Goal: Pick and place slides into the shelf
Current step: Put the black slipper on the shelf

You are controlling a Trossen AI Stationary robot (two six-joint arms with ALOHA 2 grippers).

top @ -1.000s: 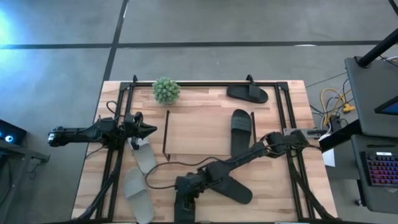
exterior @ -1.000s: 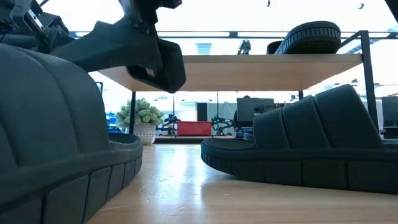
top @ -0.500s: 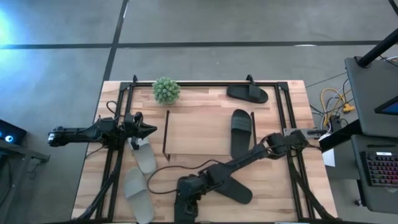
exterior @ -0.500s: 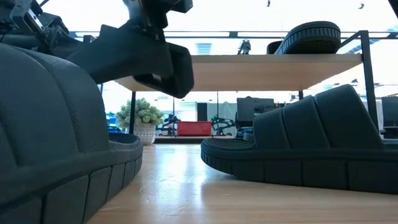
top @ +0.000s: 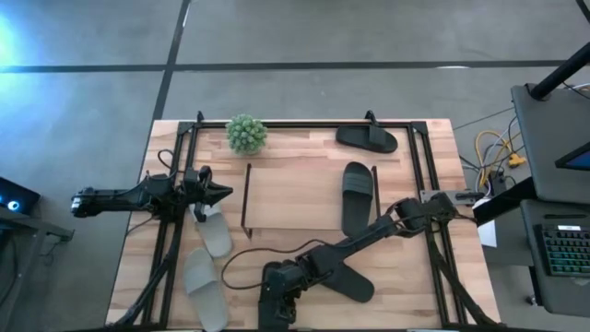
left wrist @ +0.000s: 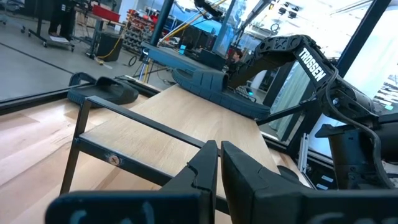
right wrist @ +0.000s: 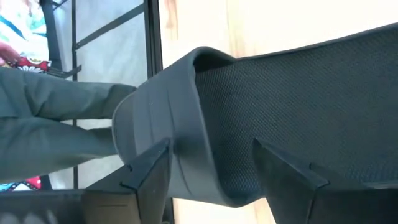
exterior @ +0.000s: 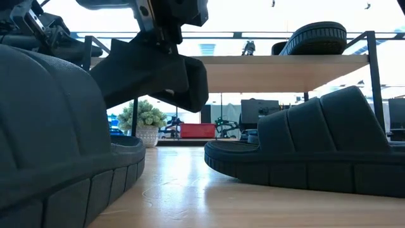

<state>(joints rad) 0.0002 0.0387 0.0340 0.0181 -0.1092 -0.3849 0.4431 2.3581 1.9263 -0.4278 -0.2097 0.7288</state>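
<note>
My right gripper [top: 277, 284] [right wrist: 208, 155] is open near the table's near edge. It hangs over a black slide [exterior: 50, 139], with its fingers on either side of the strap's [right wrist: 177, 118] side wall, one over the mesh footbed [right wrist: 311, 106]. I see no touch. A second black slide [top: 347, 278] lies beside it. A third [top: 357, 192] rests on the shelf's pale top board [top: 290, 198], and a fourth [top: 367, 138] lies at the far edge. Two light grey slides [top: 213, 232] [top: 203, 288] lie flat near my left gripper [top: 223, 192], which is shut and hovers left of the shelf.
A potted green plant [top: 246, 134] stands at the far left corner. The big black rail frame [top: 304, 123] runs around the table. A dark cable [top: 249, 249] trails across the boards near the shelf. Bare wood shows under the shelf board [exterior: 190, 183].
My right gripper has come down and toward the near edge, closing on the strap of the nearest black slide. The slides, the shelf and the left arm have stayed put.
</note>
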